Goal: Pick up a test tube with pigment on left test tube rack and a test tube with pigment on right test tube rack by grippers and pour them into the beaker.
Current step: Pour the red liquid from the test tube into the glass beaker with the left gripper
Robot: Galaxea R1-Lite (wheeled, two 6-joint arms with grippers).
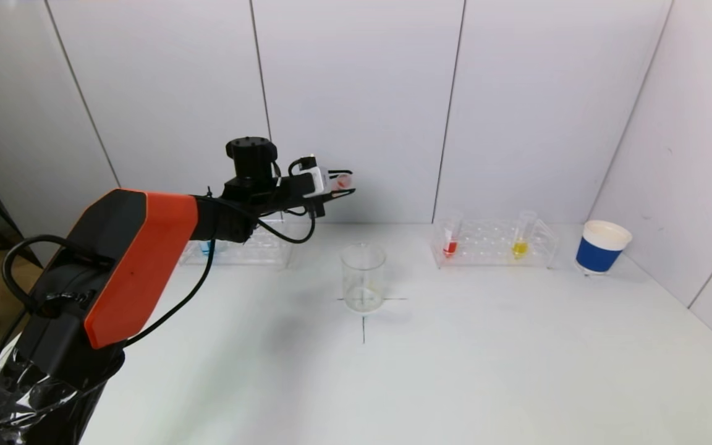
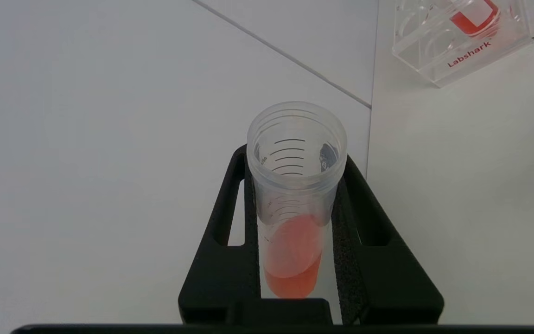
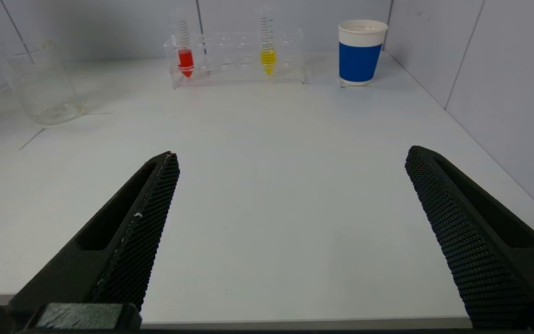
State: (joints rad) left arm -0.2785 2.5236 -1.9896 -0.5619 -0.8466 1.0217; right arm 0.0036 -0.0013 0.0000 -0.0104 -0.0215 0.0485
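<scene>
Left wrist view shows the tube (image 2: 295, 199) with orange-red liquid pinched between the left gripper (image 2: 295, 232) jaws, raised above the table (image 1: 455, 358), behind the beaker (image 1: 363, 277). Right gripper (image 3: 290, 222) hovers high, jaws spread wide.

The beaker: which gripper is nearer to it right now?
Left. The left gripper, shut on an orange-pigment tube, is raised behind the beaker. The right gripper is open, high over the table's front edge, farther away.
</scene>
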